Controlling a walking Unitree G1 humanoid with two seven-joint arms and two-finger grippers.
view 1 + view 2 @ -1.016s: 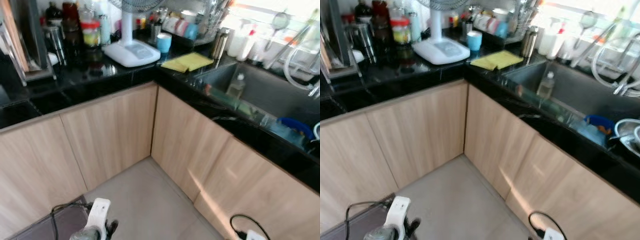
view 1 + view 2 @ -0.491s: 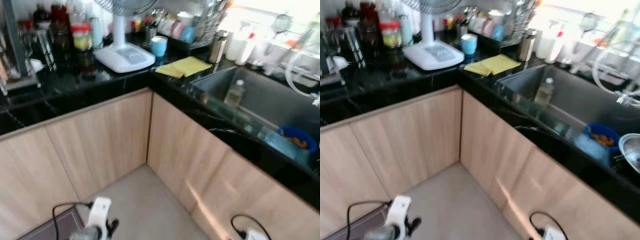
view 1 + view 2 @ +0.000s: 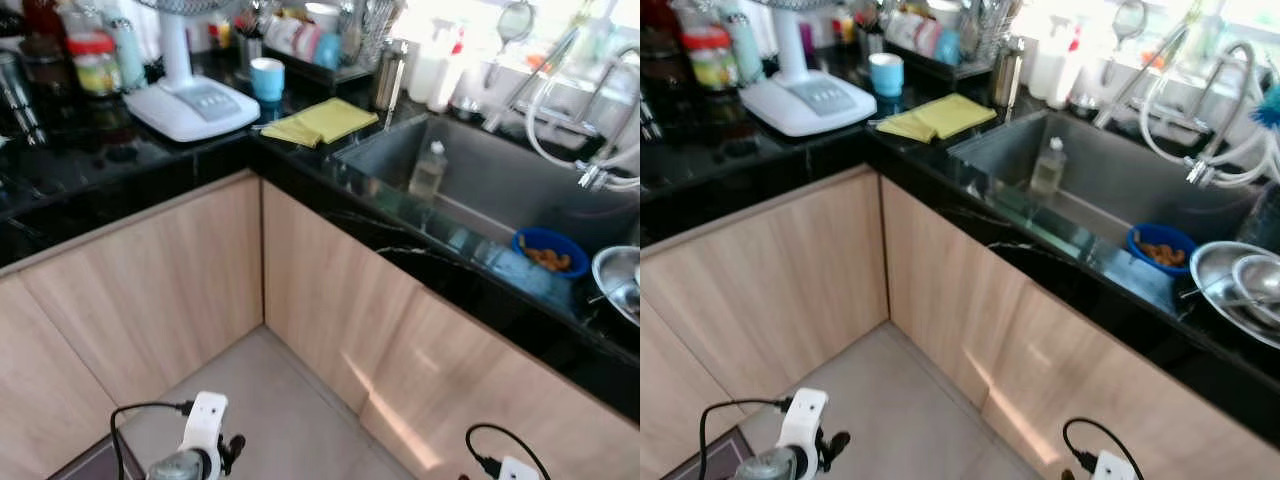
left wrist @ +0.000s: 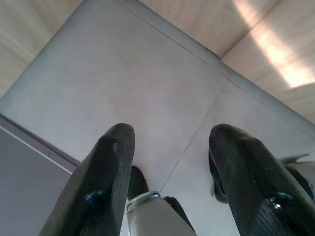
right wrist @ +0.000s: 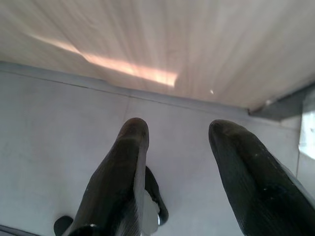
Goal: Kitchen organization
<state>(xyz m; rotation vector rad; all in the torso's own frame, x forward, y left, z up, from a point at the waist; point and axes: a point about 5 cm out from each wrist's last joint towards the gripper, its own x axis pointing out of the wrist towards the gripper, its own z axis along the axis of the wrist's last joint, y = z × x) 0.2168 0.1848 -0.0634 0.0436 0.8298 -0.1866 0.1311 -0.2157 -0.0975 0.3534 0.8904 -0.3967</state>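
Observation:
An L-shaped black counter (image 3: 120,165) runs over light wood cabinet doors (image 3: 150,280). On it lie a yellow cloth (image 3: 320,120), a blue cup (image 3: 267,78) and a white fan base (image 3: 190,105). The steel sink (image 3: 500,180) holds a clear bottle (image 3: 428,170) and a blue bowl (image 3: 547,250) with food scraps. Both arms hang low by the floor. My left gripper (image 4: 170,142) is open over grey floor tiles. My right gripper (image 5: 179,132) is open too, near the foot of a cabinet.
Steel dishes (image 3: 1240,290) sit on the counter right of the sink, under faucet hoses (image 3: 1200,165). A dish rack (image 3: 320,40), a steel tumbler (image 3: 388,73) and jars (image 3: 95,62) crowd the back. Grey floor (image 3: 290,410) fills the corner.
The whole picture has shifted: the camera has swung right and down toward the sink, bringing the steel dishes into view. Nothing on the counter has moved, and both arms still hang.

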